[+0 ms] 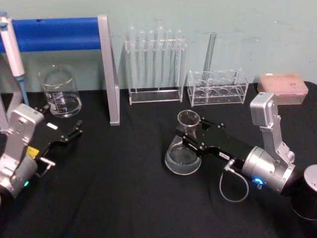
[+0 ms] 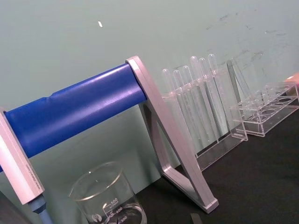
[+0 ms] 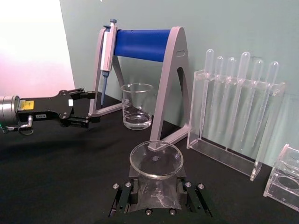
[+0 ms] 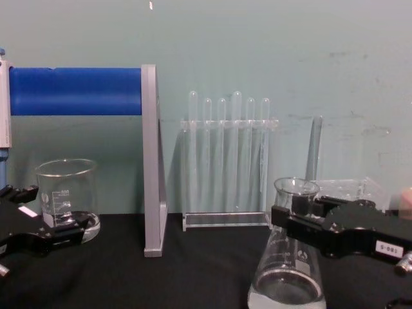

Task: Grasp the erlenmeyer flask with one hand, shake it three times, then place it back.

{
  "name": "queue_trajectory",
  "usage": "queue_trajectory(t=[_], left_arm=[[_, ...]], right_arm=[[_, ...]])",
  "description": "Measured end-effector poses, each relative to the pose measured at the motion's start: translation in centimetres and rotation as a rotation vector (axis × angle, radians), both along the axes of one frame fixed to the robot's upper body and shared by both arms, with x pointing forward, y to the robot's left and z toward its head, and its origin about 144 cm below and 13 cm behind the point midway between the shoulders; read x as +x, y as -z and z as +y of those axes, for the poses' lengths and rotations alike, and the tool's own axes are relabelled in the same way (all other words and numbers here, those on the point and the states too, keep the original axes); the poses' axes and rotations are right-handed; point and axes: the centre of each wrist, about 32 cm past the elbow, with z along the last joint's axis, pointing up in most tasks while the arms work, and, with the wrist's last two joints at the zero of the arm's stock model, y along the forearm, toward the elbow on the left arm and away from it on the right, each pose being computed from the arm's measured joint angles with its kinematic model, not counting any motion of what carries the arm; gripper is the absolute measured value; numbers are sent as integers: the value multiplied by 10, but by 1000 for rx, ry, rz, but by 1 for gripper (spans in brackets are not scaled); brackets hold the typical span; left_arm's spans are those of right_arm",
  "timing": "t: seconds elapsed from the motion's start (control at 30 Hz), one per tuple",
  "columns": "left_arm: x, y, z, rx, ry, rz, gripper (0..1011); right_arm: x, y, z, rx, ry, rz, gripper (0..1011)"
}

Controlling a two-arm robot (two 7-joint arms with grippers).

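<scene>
Gripping 1 flask (image 1: pixel 181 156), R gripper (image 1: pixel 186 138); maybe 6 tubes (image 4: pixel 236 148)

The erlenmeyer flask (image 1: pixel 182 157) is clear glass with a white printed mark. The right hand (image 1: pixel 187 135) is black, bearing a small white label (image 4: pixel 387 246) with dark digits. The left hand (image 1: pixel 77 130) is black too, with a white tag (image 4: pixel 27 211) and a yellow sticker (image 3: pixel 25 105). The bench (image 1: pixel 129 188) is black, the wall (image 1: pixel 223 20) pale green. The stand (image 4: pixel 153 193) has a blue bar (image 1: pixel 54 33) on grey legs (image 1: pixel 113 79). The box (image 1: pixel 282 88) is pink.
</scene>
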Motion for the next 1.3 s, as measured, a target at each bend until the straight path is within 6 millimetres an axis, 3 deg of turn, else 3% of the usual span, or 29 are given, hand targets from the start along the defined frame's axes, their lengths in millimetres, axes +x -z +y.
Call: queue_trajectory(t=[1.3], left_arm=[[0, 0, 0, 0, 0, 0, 1001]], right_arm=[[8, 8, -1, -32, -7, 38, 449]])
